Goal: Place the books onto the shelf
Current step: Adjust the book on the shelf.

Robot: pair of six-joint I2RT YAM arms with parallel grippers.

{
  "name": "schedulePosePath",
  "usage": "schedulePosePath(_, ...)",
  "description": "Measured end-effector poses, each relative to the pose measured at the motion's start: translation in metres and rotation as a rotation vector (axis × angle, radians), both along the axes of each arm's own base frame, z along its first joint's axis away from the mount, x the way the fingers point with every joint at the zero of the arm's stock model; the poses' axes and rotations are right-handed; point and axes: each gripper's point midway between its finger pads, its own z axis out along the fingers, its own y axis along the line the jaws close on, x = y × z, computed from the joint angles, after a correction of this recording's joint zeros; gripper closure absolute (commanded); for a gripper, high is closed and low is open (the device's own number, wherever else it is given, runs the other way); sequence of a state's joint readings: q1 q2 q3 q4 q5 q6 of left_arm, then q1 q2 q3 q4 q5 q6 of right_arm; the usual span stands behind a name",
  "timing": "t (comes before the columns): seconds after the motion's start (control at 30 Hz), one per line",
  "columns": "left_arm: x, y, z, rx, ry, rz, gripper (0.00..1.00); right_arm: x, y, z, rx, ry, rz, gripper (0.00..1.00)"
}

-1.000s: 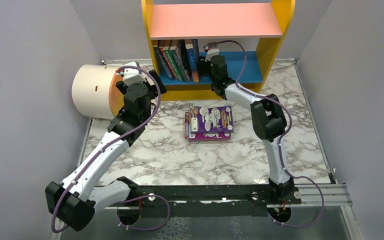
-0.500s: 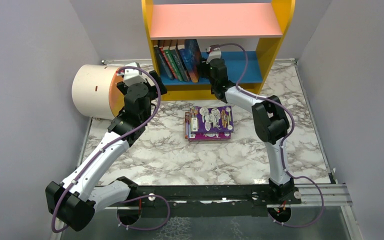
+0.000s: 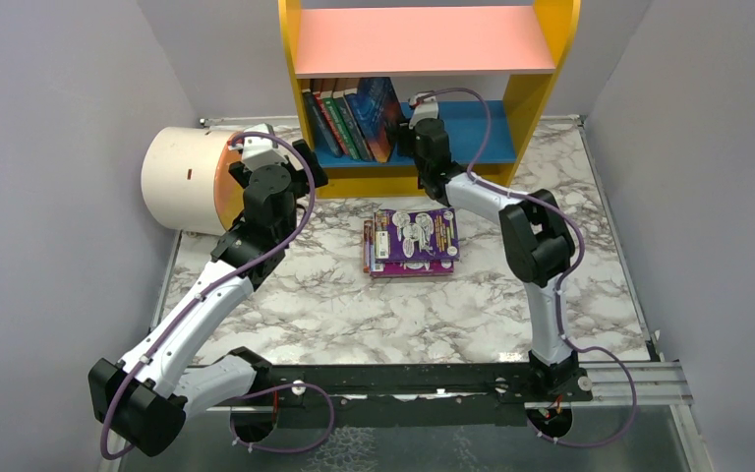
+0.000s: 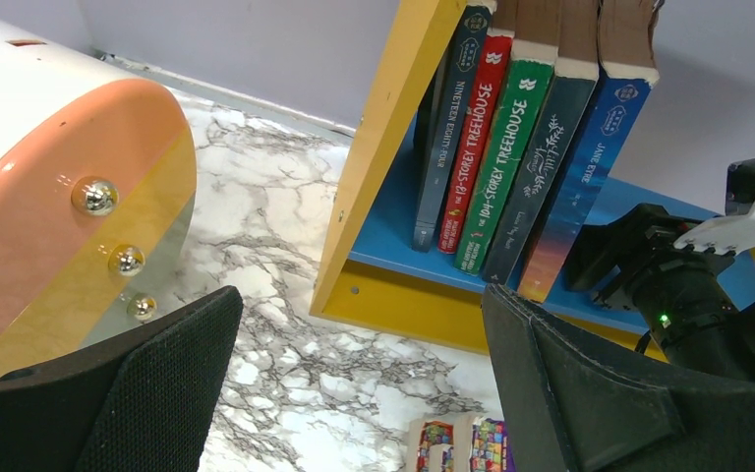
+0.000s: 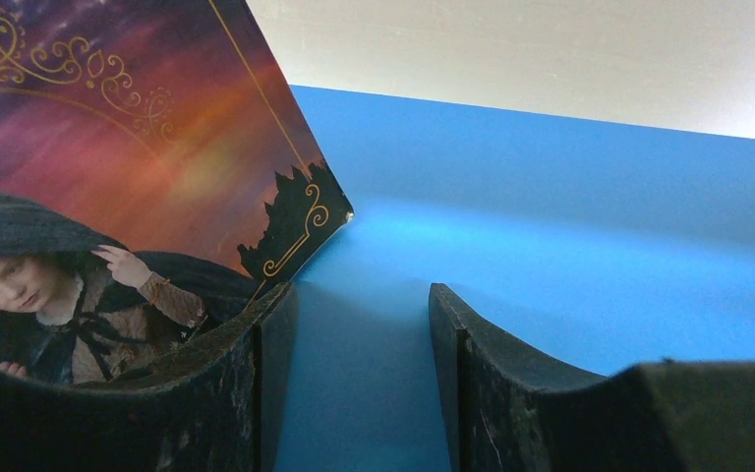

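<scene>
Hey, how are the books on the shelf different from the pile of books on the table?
The shelved books stand on edge, leaning, spines outward, on the blue board. The pile lies flat on the marble table, purple cover up. The shelved books number five in a row; the pile looks smaller, though its count is unclear. Both look like paperbacks.

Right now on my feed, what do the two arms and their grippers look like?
The left arm and right arm match: white links, bulky black joints, a purple cable looped along each. The left gripper and right gripper have wide black fingers, the left ones with a textured mesh face. A small green light glows on the right wrist.
</scene>
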State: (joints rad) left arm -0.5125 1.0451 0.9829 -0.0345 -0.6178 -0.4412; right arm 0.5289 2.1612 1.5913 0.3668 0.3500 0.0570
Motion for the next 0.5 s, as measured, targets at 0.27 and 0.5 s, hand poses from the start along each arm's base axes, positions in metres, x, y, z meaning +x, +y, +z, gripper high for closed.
schedulePosePath(0.27, 0.000, 0.000, 0.000, -0.003, 0.000, 0.000, 0.14, -0.008, -0.013, 0.000, 0.000, 0.011, -0.030, 0.50)
schedulePosePath(0.5, 0.000, 0.000, -0.001, -0.009, 0.001, 0.001, 0.13, -0.014, -0.026, 0.000, -0.004, 0.023, -0.051, 0.50)
